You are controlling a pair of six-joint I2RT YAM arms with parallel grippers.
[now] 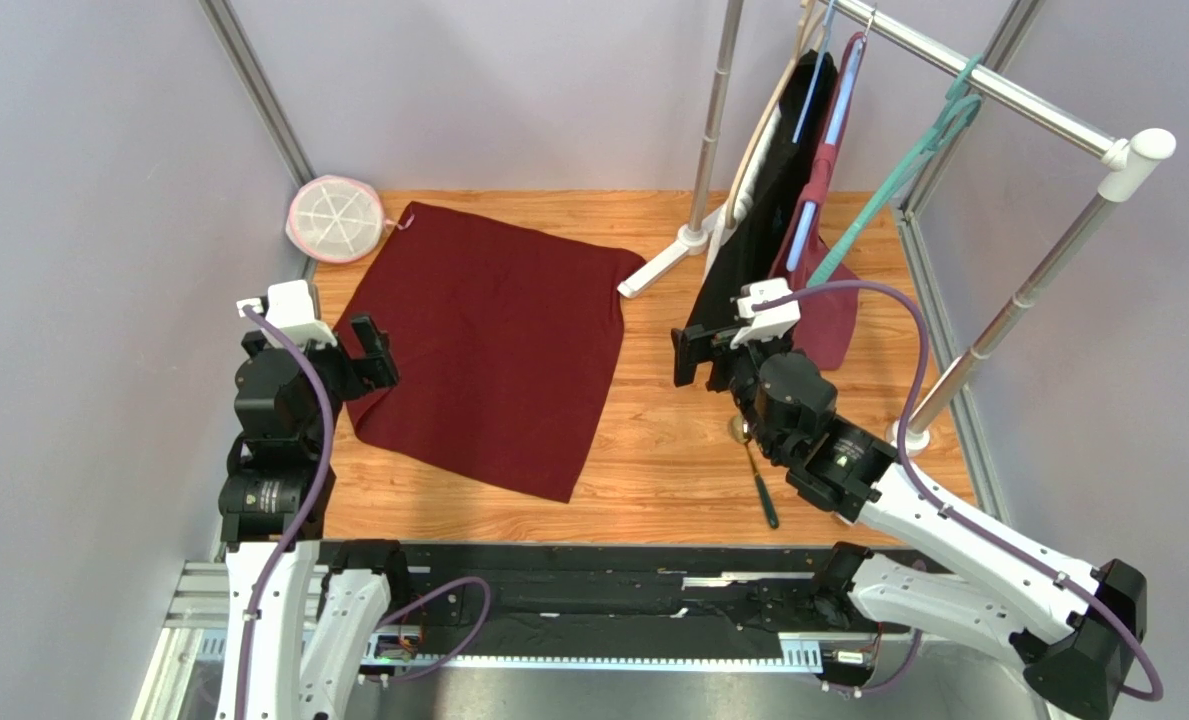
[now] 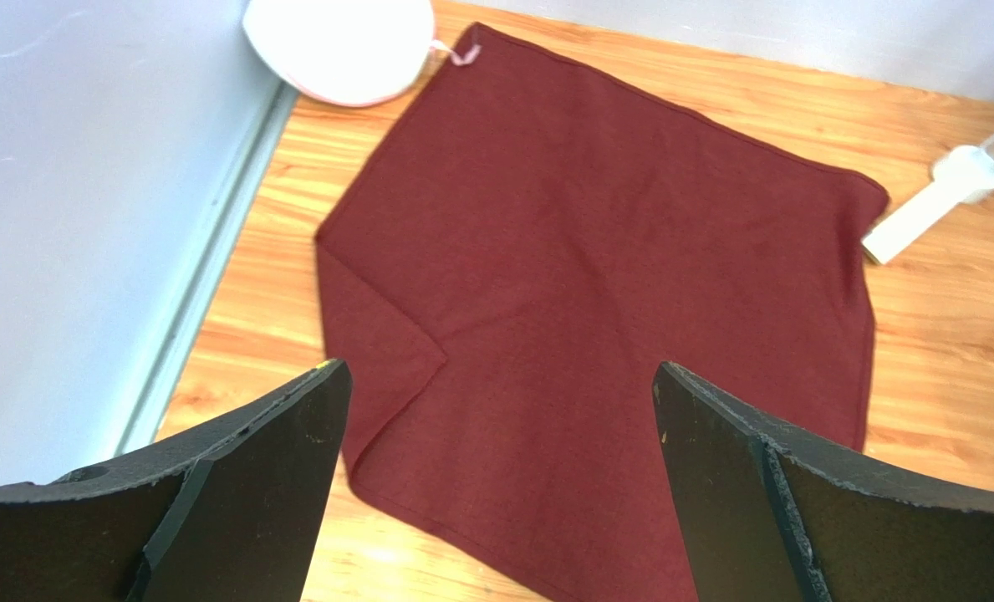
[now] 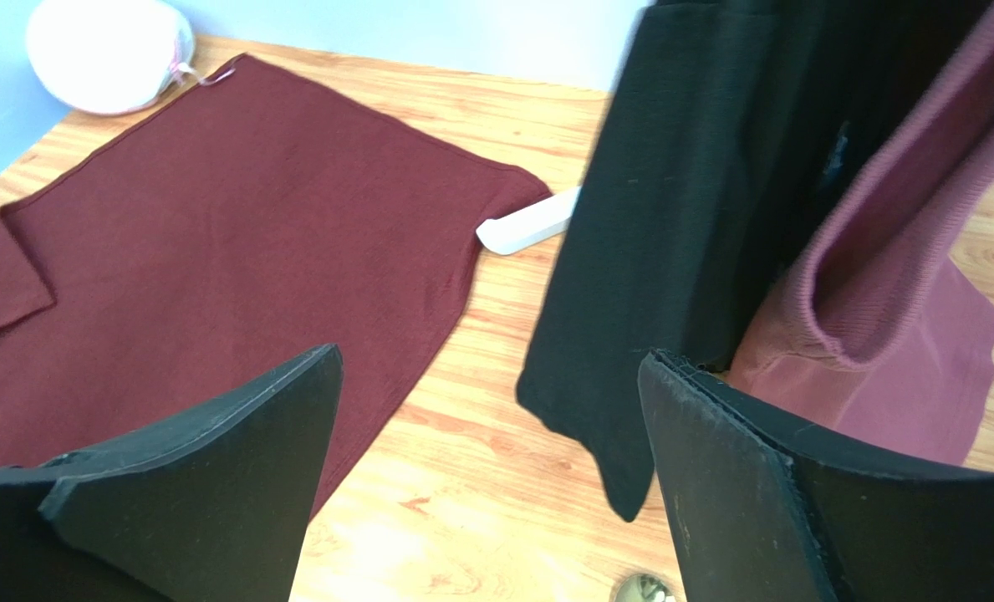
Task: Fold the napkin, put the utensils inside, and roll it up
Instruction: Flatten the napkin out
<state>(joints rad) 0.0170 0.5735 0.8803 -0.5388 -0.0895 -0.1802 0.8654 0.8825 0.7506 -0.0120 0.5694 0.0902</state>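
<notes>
The dark red napkin [image 1: 488, 345] lies spread flat on the wooden table, its left corner turned over on itself [image 2: 382, 332]. My left gripper [image 1: 367, 353] hovers open over the napkin's left edge, nothing between its fingers [image 2: 499, 366]. My right gripper [image 1: 702, 357] is open above bare wood to the right of the napkin [image 3: 238, 213], also holding nothing [image 3: 489, 354]. One utensil [image 1: 761, 483] with a dark handle lies on the wood beneath the right arm. Its shiny head [image 3: 644, 587] shows at the bottom edge of the right wrist view.
A clothes rack [image 1: 1006, 90] stands at the back right with a black garment [image 3: 690, 226] and a burgundy garment [image 3: 891, 289] hanging close to my right gripper. Its white foot [image 1: 657, 266] touches the napkin's right corner. A round white mesh item [image 1: 336, 218] sits at the back left.
</notes>
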